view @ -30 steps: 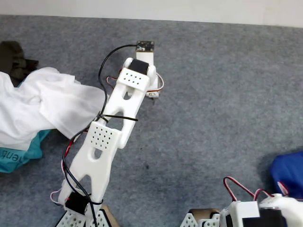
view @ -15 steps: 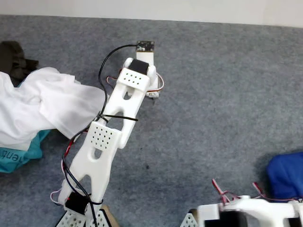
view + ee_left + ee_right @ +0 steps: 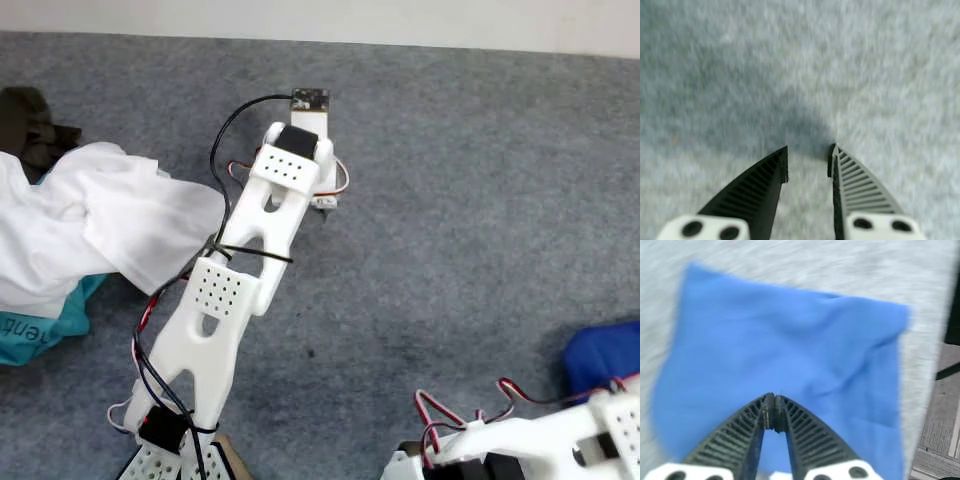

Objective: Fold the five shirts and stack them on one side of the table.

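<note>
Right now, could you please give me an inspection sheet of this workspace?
Surface: grey felt-like table, bare in the middle.
Job's things: white shirt crumpled at the left edge, lying over a teal shirt; dark garment behind them; blue shirt at the right edge.
Clutter: nothing seen.
Hands: left hand open over bare table; right hand shut, above the blue shirt.
Cables: black cable runs along the left arm; red and white wires by the right arm.
Surroundings: pale strip beyond the far edge.
</note>
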### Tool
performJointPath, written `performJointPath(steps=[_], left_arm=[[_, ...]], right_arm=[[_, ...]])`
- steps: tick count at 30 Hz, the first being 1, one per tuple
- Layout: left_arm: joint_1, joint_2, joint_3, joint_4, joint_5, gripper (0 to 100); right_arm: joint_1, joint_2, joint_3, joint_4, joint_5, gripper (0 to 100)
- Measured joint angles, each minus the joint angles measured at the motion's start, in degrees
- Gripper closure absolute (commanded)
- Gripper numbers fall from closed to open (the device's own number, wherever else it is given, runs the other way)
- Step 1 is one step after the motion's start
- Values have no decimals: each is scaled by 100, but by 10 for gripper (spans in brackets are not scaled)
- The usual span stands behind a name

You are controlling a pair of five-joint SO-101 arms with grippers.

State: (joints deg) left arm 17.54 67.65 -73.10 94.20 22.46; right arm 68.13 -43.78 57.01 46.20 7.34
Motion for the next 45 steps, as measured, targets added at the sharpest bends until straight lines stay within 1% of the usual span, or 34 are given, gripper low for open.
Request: performJointPath(steps=[2,4,7,10,15,17,19,23,28,32,35,39,42,45], left_arm=[[-141,9,-290,413,-141,838],[-431,-70,-440,598,-440,835],[-1160,-281,-527,668,-888,835],[-1987,-580,-527,703,-1125,835],[-3138,-1152,53,703,-1723,835],[-3402,-1433,422,703,-1934,835],[-3552,-1820,853,703,-2057,834],[-3613,-2857,1776,703,-2259,795],[-3631,-4431,3332,703,-2312,769],[-3938,-5380,4633,624,-2321,769],[-4413,-5899,5521,246,-2312,769],[-5020,-6418,6699,-369,-2312,769],[-5196,-6699,7525,-888,-2312,769],[-5222,-6822,8185,-1424,-2312,769]], right_arm=[[-501,0,-264,554,0,988],[-1081,0,-457,967,0,988],[-2004,-18,-589,1345,-18,988],[-2840,-18,-791,1609,-167,985],[-3947,-18,-1301,2004,-879,888],[-4316,-18,-1477,2101,-1257,864],[-4686,44,-1697,2233,-1565,863],[-5503,800,-2505,2725,-1881,864],[-6048,2075,-3719,3508,-1978,864],[-6400,2347,-3947,3596,-1925,864],[-6752,2382,-3947,3578,-1609,864],[-7253,2418,-3560,3191,-1301,864],[-7420,2426,-3226,2822,-1257,864],[-7525,2426,-2989,2585,-1257,864]])
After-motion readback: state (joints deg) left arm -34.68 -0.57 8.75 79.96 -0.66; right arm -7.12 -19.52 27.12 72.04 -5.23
